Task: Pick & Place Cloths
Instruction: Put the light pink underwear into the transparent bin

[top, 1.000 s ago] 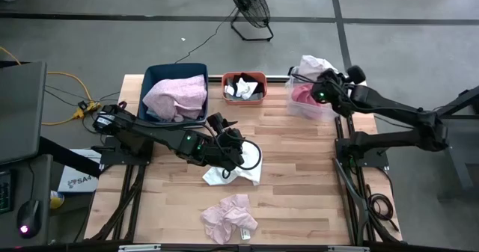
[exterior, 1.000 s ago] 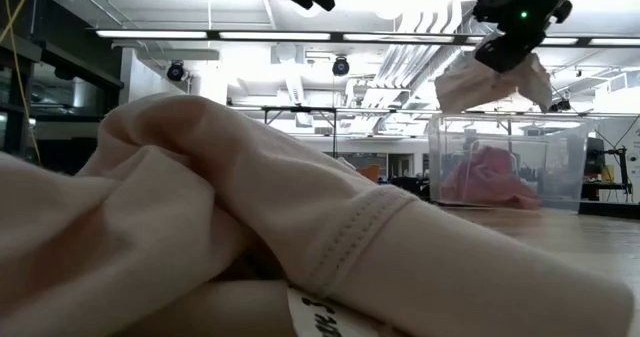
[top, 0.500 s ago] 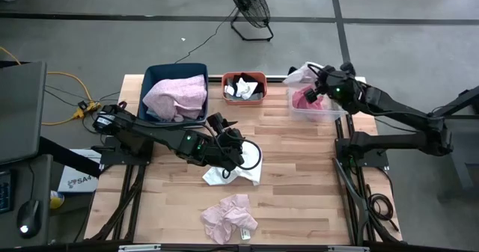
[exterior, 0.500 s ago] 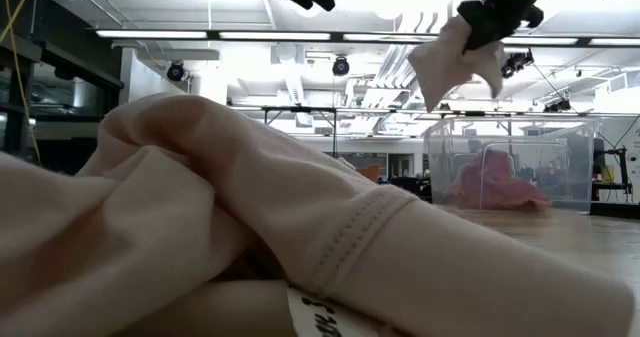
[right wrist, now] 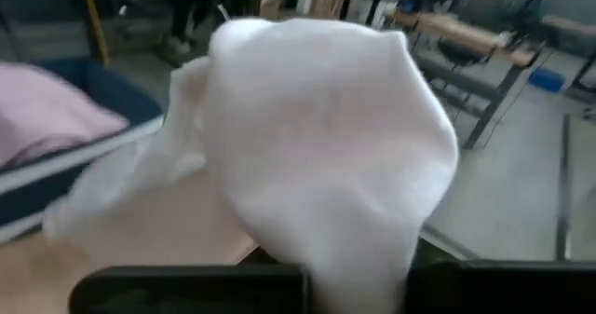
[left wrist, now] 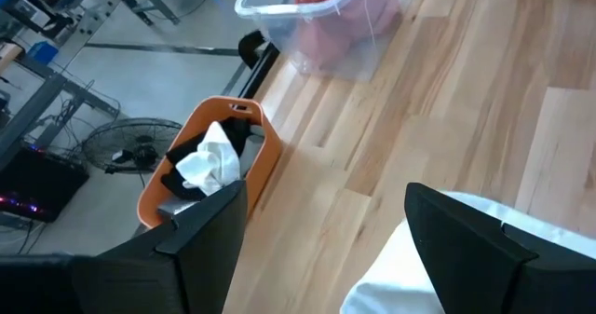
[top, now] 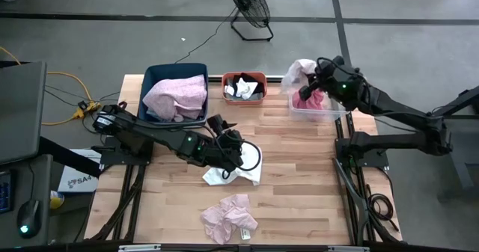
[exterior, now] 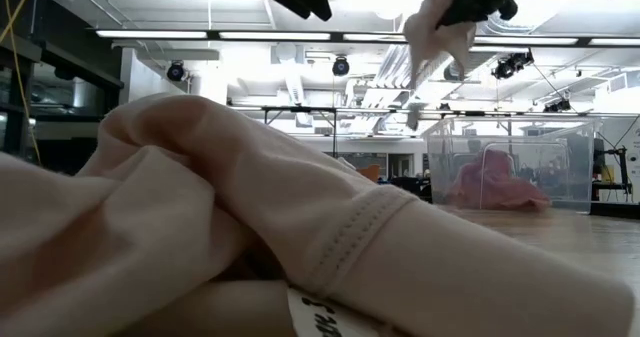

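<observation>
Cloth [top: 302, 71] above clear bin's [top: 326, 111] rim

Open wood at centre and right, bins lining the far edge

From table centre: blue bin [top: 177, 93] at 11 o'clock, orange bin [top: 244, 87] at 12, clear bin [top: 315, 101] at 2 — bare boards [top: 299, 170] run between; left arm [top: 161, 138] and white cloth [top: 236, 171] block 9, pink cloth [top: 230, 217] sits at 6.
</observation>
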Tool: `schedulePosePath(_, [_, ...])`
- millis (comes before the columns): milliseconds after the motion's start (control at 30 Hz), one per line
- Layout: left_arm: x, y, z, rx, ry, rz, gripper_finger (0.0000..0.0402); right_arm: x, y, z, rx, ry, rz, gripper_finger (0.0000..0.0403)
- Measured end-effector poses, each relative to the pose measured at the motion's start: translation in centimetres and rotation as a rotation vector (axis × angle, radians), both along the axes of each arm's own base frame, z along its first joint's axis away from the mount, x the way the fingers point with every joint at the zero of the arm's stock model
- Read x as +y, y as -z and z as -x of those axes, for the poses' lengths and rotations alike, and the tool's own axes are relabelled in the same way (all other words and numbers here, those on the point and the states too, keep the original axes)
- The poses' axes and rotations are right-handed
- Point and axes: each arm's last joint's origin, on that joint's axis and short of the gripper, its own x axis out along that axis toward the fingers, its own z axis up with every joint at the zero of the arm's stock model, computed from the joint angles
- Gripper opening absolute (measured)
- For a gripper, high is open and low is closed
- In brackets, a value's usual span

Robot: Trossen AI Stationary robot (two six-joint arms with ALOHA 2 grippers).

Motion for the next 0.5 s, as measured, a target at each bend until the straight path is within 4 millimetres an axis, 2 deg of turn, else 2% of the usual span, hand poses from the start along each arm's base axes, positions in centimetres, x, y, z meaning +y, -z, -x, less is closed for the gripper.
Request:
schedulePosePath(200, [0.0, 0.4, 0.0, 0.006, -0.004, 0.001, 0.0282, 0.1, -0.4, 0.8, 0.033, 0.104, 0.059, 0.0014])
schedulePosePath(500, [0.0, 0.4, 0.0, 0.005, -0.004, 0.001, 0.0282, 0.3, 1.4, 2.5, 0.274, 0.290, 0.022, 0.0014])
